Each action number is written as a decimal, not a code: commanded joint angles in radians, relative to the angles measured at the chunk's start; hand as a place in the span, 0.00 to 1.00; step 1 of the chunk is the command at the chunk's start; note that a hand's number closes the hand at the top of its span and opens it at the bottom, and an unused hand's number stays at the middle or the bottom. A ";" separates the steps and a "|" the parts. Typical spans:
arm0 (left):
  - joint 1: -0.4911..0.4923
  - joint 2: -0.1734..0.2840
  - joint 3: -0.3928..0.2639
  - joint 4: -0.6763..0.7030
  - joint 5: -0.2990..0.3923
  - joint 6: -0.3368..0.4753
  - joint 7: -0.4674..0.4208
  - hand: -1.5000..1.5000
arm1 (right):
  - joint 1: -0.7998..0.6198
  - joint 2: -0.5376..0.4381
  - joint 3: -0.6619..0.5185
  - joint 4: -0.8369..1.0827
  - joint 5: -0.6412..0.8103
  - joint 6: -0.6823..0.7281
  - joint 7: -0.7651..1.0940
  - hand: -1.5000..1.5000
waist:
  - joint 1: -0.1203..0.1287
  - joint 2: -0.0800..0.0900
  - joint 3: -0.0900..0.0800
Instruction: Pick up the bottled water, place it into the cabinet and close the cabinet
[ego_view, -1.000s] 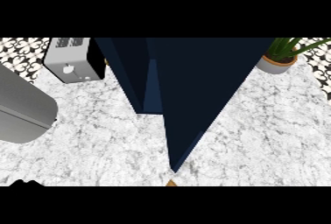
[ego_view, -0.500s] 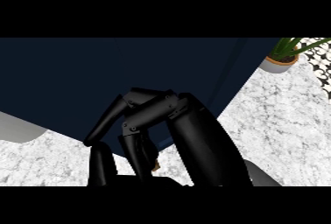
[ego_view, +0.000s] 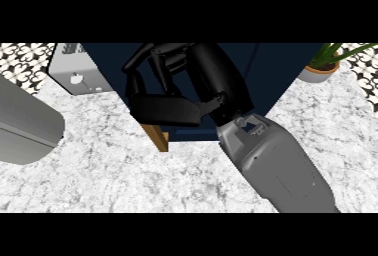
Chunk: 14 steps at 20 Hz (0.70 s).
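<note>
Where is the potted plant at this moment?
In the head view, the potted plant stands at the upper right on the marble counter, just right of the dark blue cabinet.

- Tabletop (ego_view: 111, 175): white marble with grey veining, fills the lower view.
- Cabinet (ego_view: 266, 75): dark navy, stands at centre rear.
- Toaster (ego_view: 74, 75): silver, rear left, just beside the cabinet.
- Potted plant (ego_view: 321, 70): pale pot, rear right corner.

a kitchen: marble counter (ego_view: 111, 175), toaster (ego_view: 74, 70), navy cabinet (ego_view: 273, 70), potted plant (ego_view: 325, 62)
</note>
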<state>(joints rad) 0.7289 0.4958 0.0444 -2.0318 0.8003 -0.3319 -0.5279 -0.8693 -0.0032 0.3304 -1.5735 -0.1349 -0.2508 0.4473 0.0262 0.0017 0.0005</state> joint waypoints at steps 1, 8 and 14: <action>-0.004 -0.013 0.024 -0.016 0.011 0.006 0.045 1.00 | 0.013 0.003 -0.041 0.130 -0.024 0.085 -0.096 1.00 | -0.009 0.001 0.000; -0.031 -0.015 0.034 -0.013 0.012 -0.012 0.059 1.00 | -0.165 0.003 -0.128 0.445 -0.028 0.068 -0.192 1.00 | 0.017 0.009 -0.001; -0.088 0.006 0.057 0.003 0.050 -0.011 0.086 1.00 | -0.116 -0.063 -0.144 0.498 -0.054 0.113 -0.253 1.00 | 0.007 0.017 -0.001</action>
<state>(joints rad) 0.6736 0.4987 0.1004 -2.0315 0.8434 -0.3466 -0.4537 -0.9768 0.0002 0.2827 -1.2580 -0.2012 -0.1224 0.2087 0.0407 -0.0332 -0.0056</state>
